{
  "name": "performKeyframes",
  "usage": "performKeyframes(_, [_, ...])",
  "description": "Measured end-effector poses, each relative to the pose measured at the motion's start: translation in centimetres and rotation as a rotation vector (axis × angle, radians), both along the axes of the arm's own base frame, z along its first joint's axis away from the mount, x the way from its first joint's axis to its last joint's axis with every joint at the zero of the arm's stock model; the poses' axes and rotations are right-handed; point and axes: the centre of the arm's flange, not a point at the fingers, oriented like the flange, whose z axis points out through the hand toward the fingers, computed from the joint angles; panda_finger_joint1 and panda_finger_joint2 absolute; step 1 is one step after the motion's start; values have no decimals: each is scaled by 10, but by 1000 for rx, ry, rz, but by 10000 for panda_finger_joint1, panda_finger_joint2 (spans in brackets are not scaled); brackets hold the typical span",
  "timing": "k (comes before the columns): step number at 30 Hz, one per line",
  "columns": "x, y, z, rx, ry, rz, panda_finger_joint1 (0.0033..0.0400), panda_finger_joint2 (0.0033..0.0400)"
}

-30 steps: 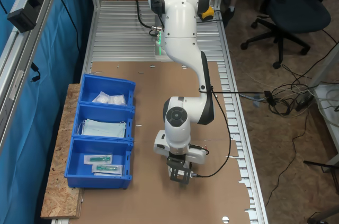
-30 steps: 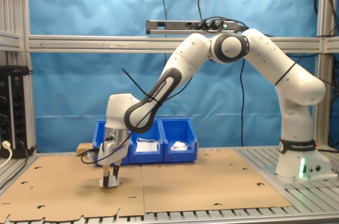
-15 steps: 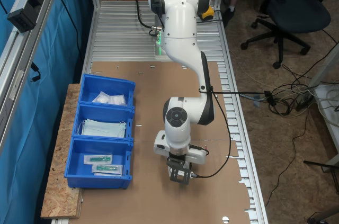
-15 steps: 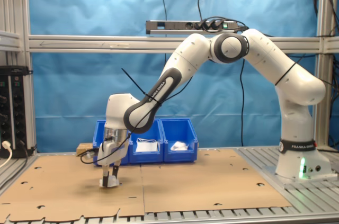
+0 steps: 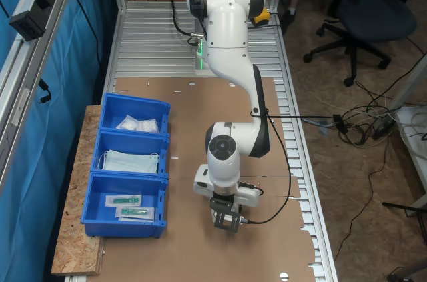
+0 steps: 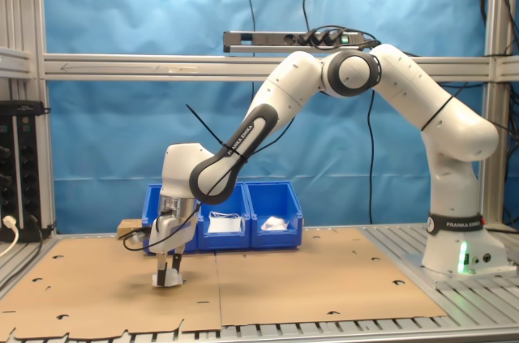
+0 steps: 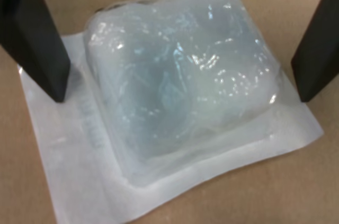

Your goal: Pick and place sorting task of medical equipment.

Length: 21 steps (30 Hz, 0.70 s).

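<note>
Fingers (image 7: 37,38) spread wide astride the wrapped gauze pad (image 7: 177,78), faint unreadable print along its wrapper edge

bins: three blue bins (image 5: 132,172) in a row on cardboard sheet (image 5: 193,249)
middle bin: face masks (image 5: 131,161)
office chair (image 5: 370,9): well apart from bins

The white, jointed robot arm (image 6: 381,92) arches over from its base and bends down at the elbow, wrist pointing straight down. Its black two-fingered gripper (image 5: 227,223) hangs low at the arm's six o'clock, its fingers (image 7: 37,38) spread wide apart.
</note>
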Motion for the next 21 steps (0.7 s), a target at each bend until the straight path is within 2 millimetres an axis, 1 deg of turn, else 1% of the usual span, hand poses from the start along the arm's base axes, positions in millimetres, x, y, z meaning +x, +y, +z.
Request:
performKeyframes(6, [0,0,0,0,0,0,400,400])
performKeyframes(7, [0,0,0,0,0,0,300,300])
performKeyframes(13, [0,0,1,0,-1,0,300,300])
performKeyframes(14, [1,0,1,-1,-2,-1,219,219])
performKeyframes(15, [1,-1,2,-1,-4,-1,219,219])
performKeyframes(16, [2,-1,2,-1,-5,-1,139,139])
performKeyframes(20, [3,-1,5,-1,-11,-1,139,139])
performKeyframes(21, [3,-1,5,-1,-11,-1,61,61])
